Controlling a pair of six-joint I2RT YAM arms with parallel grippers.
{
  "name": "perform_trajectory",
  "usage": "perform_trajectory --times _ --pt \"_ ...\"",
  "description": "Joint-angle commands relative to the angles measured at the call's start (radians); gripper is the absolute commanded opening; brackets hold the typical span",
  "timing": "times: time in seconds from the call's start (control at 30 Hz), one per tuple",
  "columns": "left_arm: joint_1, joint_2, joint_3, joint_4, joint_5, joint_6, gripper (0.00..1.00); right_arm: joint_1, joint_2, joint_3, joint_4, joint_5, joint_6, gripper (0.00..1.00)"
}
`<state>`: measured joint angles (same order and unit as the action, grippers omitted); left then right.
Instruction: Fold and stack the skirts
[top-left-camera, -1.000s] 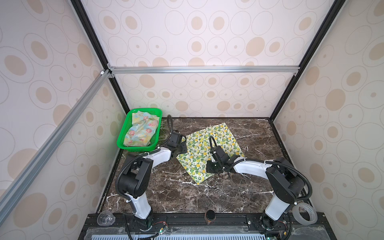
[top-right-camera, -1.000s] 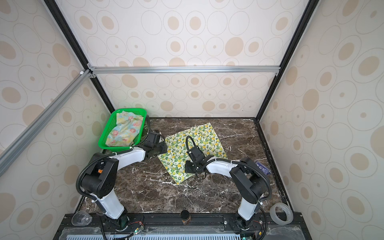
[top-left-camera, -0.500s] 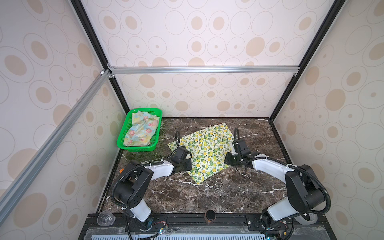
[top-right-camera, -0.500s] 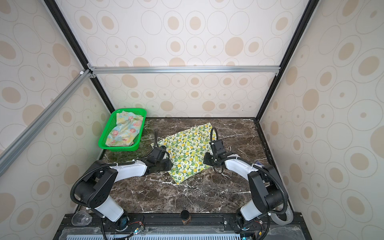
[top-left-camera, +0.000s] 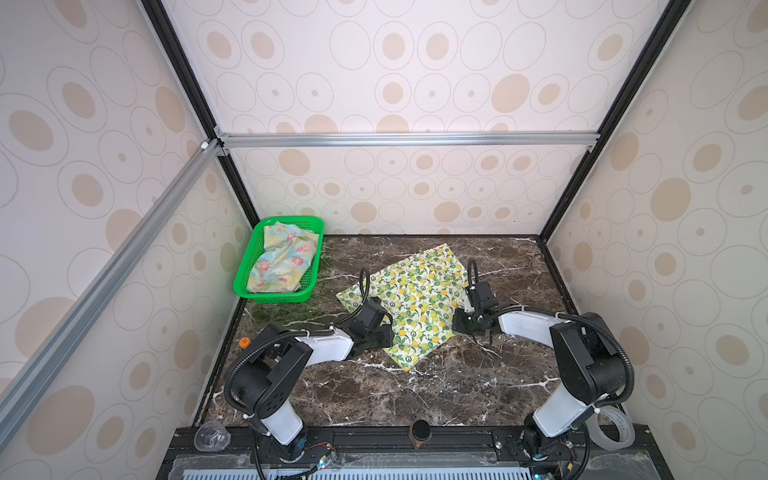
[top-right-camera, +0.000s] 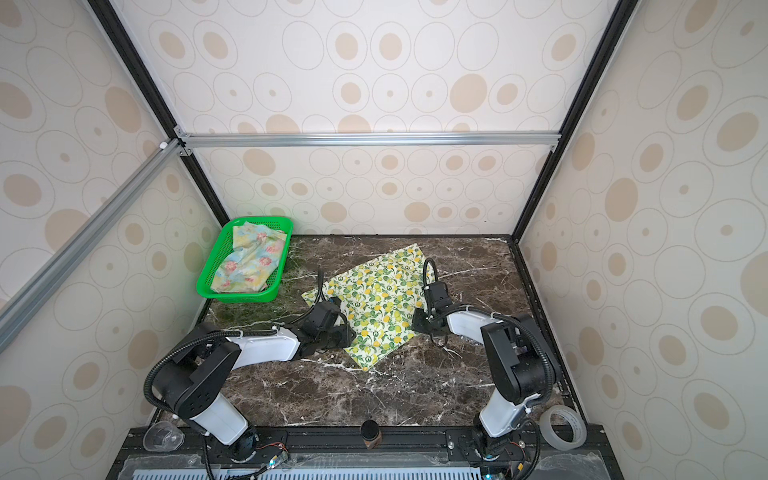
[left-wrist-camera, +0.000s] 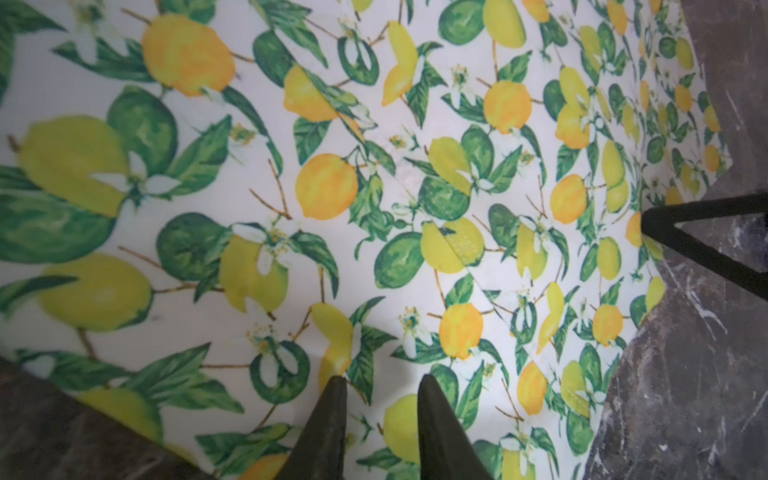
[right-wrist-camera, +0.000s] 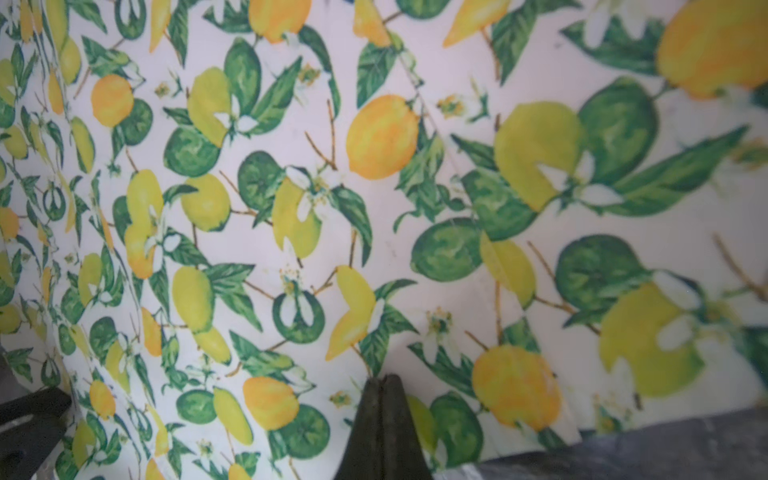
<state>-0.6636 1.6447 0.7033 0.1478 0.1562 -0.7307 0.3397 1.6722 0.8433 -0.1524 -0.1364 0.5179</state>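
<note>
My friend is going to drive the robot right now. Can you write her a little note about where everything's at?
Left gripper: open, low over the left edge of the lemon skirt.
Right gripper: shut, tips at its right edge; a pinch isn't clear.
Lemon skirt: spread flat on the marble table.
Flowered skirt: crumpled in the green basket.
Done: lemon skirt laid out.
To do: fold both, stack them.

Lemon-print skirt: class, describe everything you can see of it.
The lemon-print skirt is thin cream cloth printed with yellow lemons, green fruit and leaves, crossed by seam lines. It lies spread flat, corner toward the front, on the marble table, apart from the green basket. The left gripper, slightly open, and the shut right gripper sit low at opposite edges; whether they press it is unclear.
</note>
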Motion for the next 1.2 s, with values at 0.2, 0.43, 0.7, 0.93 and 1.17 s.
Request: perform_trajectory --times 0.2,0.43,0.7,0.93,1.17 --pt "-0.022 -0.128 -0.020 -0.125 -0.034 -0.047 0.32 -0.012 -0.099 -0.002 -0.103 0.069 -0.077 0.00" --pt "0.174 -0.257 -0.011 -0.200 -0.011 0.002 0.32 0.082 -0.240 -0.013 -0.179 0.147 -0.101 0.03" --pt "0.431 -0.299 -0.008 -0.172 0.094 0.044 0.47 0.227 -0.286 -0.003 -0.191 0.174 -0.105 0.18" --pt "0.522 -0.205 0.017 -0.113 0.135 0.033 0.48 0.279 -0.254 0.005 -0.160 0.154 -0.090 0.40" --pt "0.545 -0.107 0.039 -0.006 0.132 -0.007 0.46 0.284 -0.220 0.017 -0.138 0.126 -0.078 0.40"
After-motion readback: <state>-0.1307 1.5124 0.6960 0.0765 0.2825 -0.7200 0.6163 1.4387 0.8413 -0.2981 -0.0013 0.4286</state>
